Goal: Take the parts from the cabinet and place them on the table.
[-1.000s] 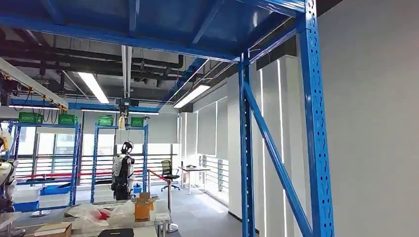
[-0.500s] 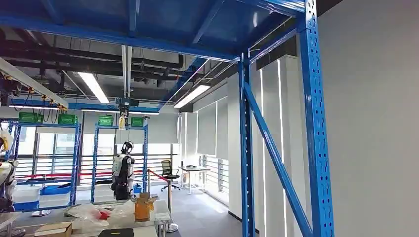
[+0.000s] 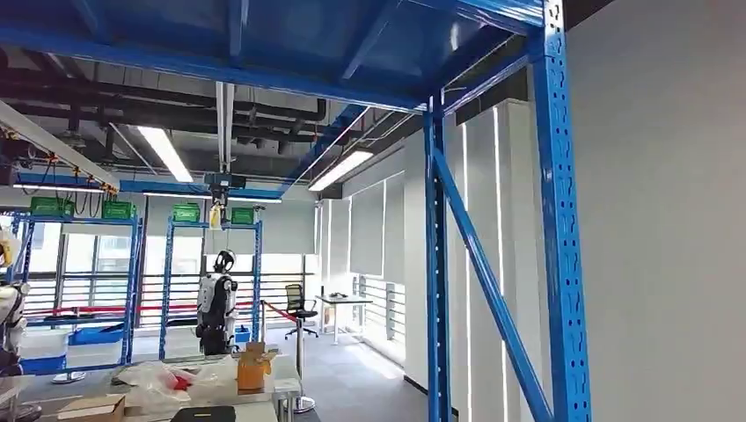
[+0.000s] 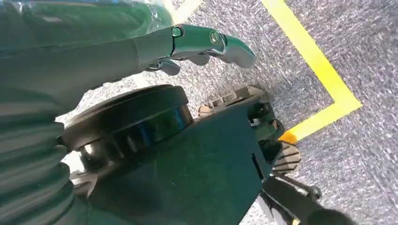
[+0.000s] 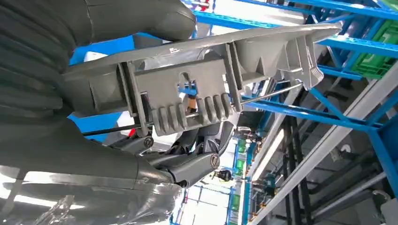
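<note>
Grey moulded plastic: the part (image 5: 202, 89), a long ribbed piece with slots and clips, sits clamped in your robot's right hand (image 5: 155, 154), thumb over its top face and dark fingers (image 5: 192, 166) curled beneath, held up against blue shelving beams. Your left hand (image 4: 187, 44) hangs empty over grey carpet (image 4: 361, 154) marked with yellow tape (image 4: 324, 70), its fingers loosely extended. From the head view, a blue rack upright (image 3: 559, 220) stands at right; a cluttered table (image 3: 281, 378) carries a cardboard box (image 3: 252, 369) near its right edge, and another humanoid robot (image 3: 216, 303) stands beyond.
</note>
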{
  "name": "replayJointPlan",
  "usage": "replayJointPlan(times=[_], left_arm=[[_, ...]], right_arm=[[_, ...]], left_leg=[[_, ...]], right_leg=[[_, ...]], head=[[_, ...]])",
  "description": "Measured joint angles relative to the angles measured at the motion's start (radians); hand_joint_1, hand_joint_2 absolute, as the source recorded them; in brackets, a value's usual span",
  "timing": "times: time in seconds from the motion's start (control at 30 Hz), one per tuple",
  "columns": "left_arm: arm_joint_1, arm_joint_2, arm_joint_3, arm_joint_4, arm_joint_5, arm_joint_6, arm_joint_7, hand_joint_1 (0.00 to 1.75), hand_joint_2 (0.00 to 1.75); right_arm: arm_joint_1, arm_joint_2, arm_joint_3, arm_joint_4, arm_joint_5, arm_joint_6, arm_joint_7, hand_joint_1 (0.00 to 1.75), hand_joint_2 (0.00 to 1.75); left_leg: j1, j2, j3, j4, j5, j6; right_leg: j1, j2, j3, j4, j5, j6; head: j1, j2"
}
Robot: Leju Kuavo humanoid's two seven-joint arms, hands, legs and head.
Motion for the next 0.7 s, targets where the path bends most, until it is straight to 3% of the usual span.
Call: replayJointPlan(times=[0.03, 0.07, 0.1, 0.13, 0.23, 0.27, 0.3, 0.37, 0.4, 0.43, 0.47, 0.53, 0.57, 0.6, 0.63, 0.7], left_arm=[[0.000, 0.000, 0.000, -0.001, 0.001, 0.000, 0.000, 0.00, 1.75], [0.000, 0.002, 0.000, 0.000, 0.001, 0.000, 0.000, 0.00, 1.75], [-0.003, 0.001, 0.000, -0.002, 0.002, 0.001, 0.000, 0.00, 1.75], [-0.003, 0.001, 0.000, -0.002, 0.002, 0.001, 0.000, 0.00, 1.75], [-0.003, 0.001, 0.000, -0.002, 0.004, 0.002, 0.000, 0.00, 1.75], [-0.003, 0.001, 0.000, -0.003, 0.007, 0.002, 0.000, 0.00, 1.75], [-0.004, 0.001, -0.001, -0.005, 0.008, 0.005, 0.000, 0.00, 1.75], [-0.004, 0.001, -0.001, -0.006, 0.011, 0.006, 0.000, 0.00, 1.75], [-0.003, 0.001, -0.001, -0.006, 0.013, 0.008, 0.000, 0.00, 1.75], [-0.003, 0.001, -0.001, -0.006, 0.014, 0.008, 0.000, 0.00, 1.75], [-0.003, 0.001, -0.001, -0.007, 0.014, 0.008, 0.000, 0.00, 1.75], [-0.005, 0.001, -0.002, -0.008, 0.015, 0.009, 0.000, 0.00, 1.75], [-0.006, 0.002, -0.002, -0.008, 0.016, 0.010, 0.000, 0.00, 1.75], [-0.008, 0.005, -0.002, -0.008, 0.018, 0.011, 0.000, 0.00, 1.75], [-0.009, 0.005, -0.002, -0.008, 0.019, 0.011, 0.000, 0.00, 1.75], [-0.008, 0.004, -0.003, -0.009, 0.021, 0.011, 0.000, 0.00, 1.75]], right_arm=[[0.000, 0.000, 0.000, 0.000, 0.000, 0.000, 0.000, 1.75, 1.75], [0.002, 0.000, 0.000, 0.001, 0.000, 0.000, 0.000, 1.75, 1.75], [0.003, 0.000, 0.001, 0.001, 0.000, 0.000, 0.001, 1.75, 1.75], [0.004, 0.000, 0.000, 0.000, 0.000, -0.001, 0.002, 1.75, 1.75], [0.007, 0.000, 0.000, 0.000, 0.000, -0.001, 0.001, 1.75, 1.75], [0.007, 0.000, -0.001, 0.000, 0.000, -0.001, 0.001, 1.75, 1.75], [0.007, 0.000, -0.002, 0.000, 0.000, -0.001, 0.001, 1.75, 1.75], [0.009, 0.000, -0.001, 0.000, 0.001, -0.002, 0.001, 1.75, 1.75], [0.010, 0.000, -0.001, 0.000, 0.001, -0.002, 0.001, 1.75, 1.75], [0.011, 0.000, -0.001, 0.000, 0.001, -0.003, 0.002, 1.75, 1.75], [0.011, 0.000, -0.001, 0.000, 0.001, -0.003, 0.002, 1.75, 1.75], [0.011, 0.000, -0.002, 0.000, 0.001, -0.005, 0.002, 1.75, 1.75], [0.011, 0.000, -0.002, 0.000, 0.001, -0.005, 0.002, 1.75, 1.75], [0.011, 0.000, -0.003, 0.000, 0.001, -0.006, 0.002, 1.75, 1.75], [0.012, 0.000, -0.003, 0.000, 0.001, -0.006, 0.002, 1.75, 1.75], [0.013, 0.000, -0.003, 0.000, 0.001, -0.008, 0.003, 1.75, 1.75]], left_leg=[[0.006, -0.001, -0.001, 0.014, -0.011, -0.010], [0.005, -0.002, -0.006, 0.023, -0.021, -0.022], [-0.001, -0.001, -0.016, 0.042, -0.031, -0.032], [-0.003, -0.001, -0.018, 0.037, -0.030, -0.035], [0.004, 0.001, -0.012, 0.038, -0.038, -0.048], [0.005, 0.001, -0.021, 0.066, -0.061, -0.049], [0.002, 0.002, -0.048, 0.125, -0.096, -0.048], [0.000, 0.002, -0.130, 0.295, -0.172, -0.046], [-0.001, 0.001, -0.163, 0.361, -0.188, -0.042], [-0.004, 0.001, -0.172, 0.370, -0.175, -0.036], [-0.008, 0.001, -0.161, 0.335, -0.139, -0.027], [-0.023, 0.001, -0.099, 0.180, -0.042, 0.001], [-0.035, 0.002, -0.068, 0.101, -0.008, 0.020], [-0.037, 0.002, -0.063, 0.081, -0.018, 0.027], [-0.039, 0.001, -0.063, 0.072, -0.017, 0.019], [-0.042, 0.000, -0.066, 0.069, -0.012, 0.023]], right_leg=[[-0.006, -0.002, 0.044, -0.090, 0.044, 0.008], [-0.004, 0.001, 0.059, -0.115, 0.013, 0.013], [-0.001, 0.003, 0.058, -0.126, 0.012, -0.008], [-0.002, 0.004, 0.053, -0.115, 0.007, -0.029], [0.000, 0.004, 0.048, -0.110, 0.002, -0.055], [0.001, 0.001, 0.049, -0.110, 0.001, -0.062], [0.003, -0.001, 0.049, -0.110, 0.001, -0.066], [0.011, -0.002, 0.048, -0.110, 0.001, -0.074], [0.017, -0.002, 0.048, -0.110, 0.000, -0.076], [0.022, -0.001, 0.049, -0.110, 0.000, -0.077], [0.026, 0.000, 0.050, -0.110, 0.000, -0.079], [0.034, 0.003, 0.055, -0.110, 0.000, -0.079], [0.031, 0.002, 0.056, -0.112, 0.000, -0.079], [0.041, 0.002, 0.055, -0.109, 0.001, -0.076], [0.036, 0.002, 0.050, -0.109, 0.004, -0.070], [0.031, 0.002, 0.051, -0.117, 0.012, -0.058]], head=[[-0.001, 0.000], [-0.002, 0.000], [-0.010, 0.000], [0.002, 0.001], [0.005, 0.000], [0.009, 0.000], [0.011, 0.000], [0.017, 0.000], [0.018, 0.000], [0.020, 0.000], [0.021, 0.000], [0.023, 0.000], [0.024, 0.000], [0.018, 0.000], [0.020, 0.000], [0.023, 0.000]])
